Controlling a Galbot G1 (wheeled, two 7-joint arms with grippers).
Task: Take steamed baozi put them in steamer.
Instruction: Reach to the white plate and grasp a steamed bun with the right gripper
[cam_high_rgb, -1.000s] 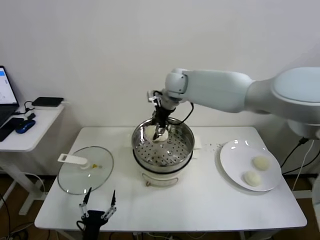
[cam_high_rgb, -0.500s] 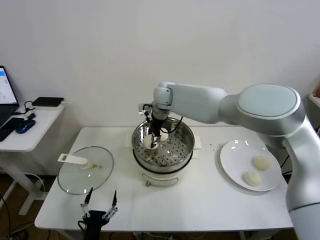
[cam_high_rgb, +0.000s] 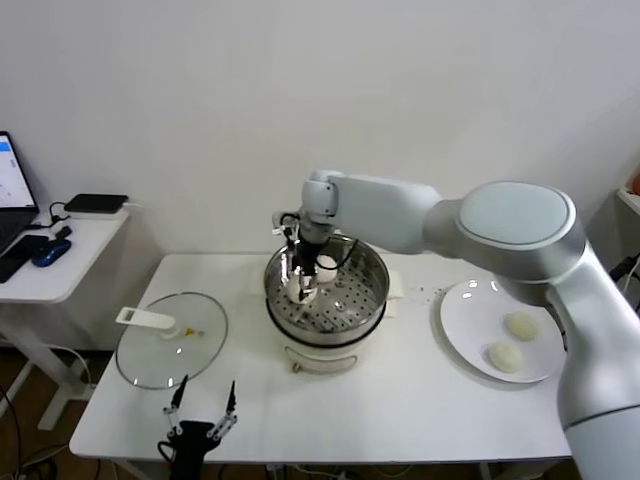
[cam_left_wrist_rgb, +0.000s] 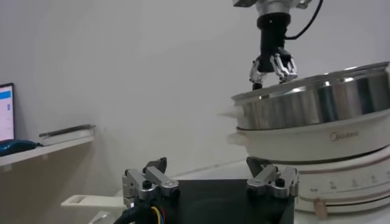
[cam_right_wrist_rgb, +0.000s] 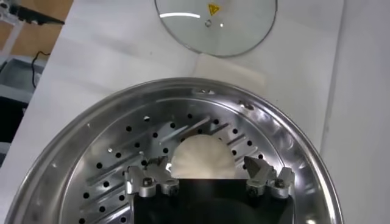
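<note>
The steamer (cam_high_rgb: 368, 283), a shiny steel pot on a white base, stands mid-table. My right gripper (cam_high_rgb: 303, 283) reaches down inside its left part. In the right wrist view the gripper (cam_right_wrist_rgb: 207, 169) is open, and one baozi (cam_right_wrist_rgb: 201, 152) lies on the perforated floor (cam_right_wrist_rgb: 116, 170) between the fingers, with a small gap on each side. Two more baozi (cam_high_rgb: 522, 325) (cam_high_rgb: 503, 357) lie on the white plate (cam_high_rgb: 470, 310) at the right. My left gripper (cam_high_rgb: 200, 408) is parked open and empty at the table's front edge, and also shows in its wrist view (cam_left_wrist_rgb: 207, 175).
A glass lid (cam_high_rgb: 170, 345) with a white handle lies on the table left of the steamer. A side table (cam_high_rgb: 60, 262) with a laptop and devices stands further left. The left wrist view shows the steamer (cam_left_wrist_rgb: 317, 109) and the right gripper (cam_left_wrist_rgb: 271, 67) above its rim.
My right gripper moved left and down into the steamer with the baozi. The baozi now rests on the basket floor and the fingers stand apart from it. The left arm has not moved.
</note>
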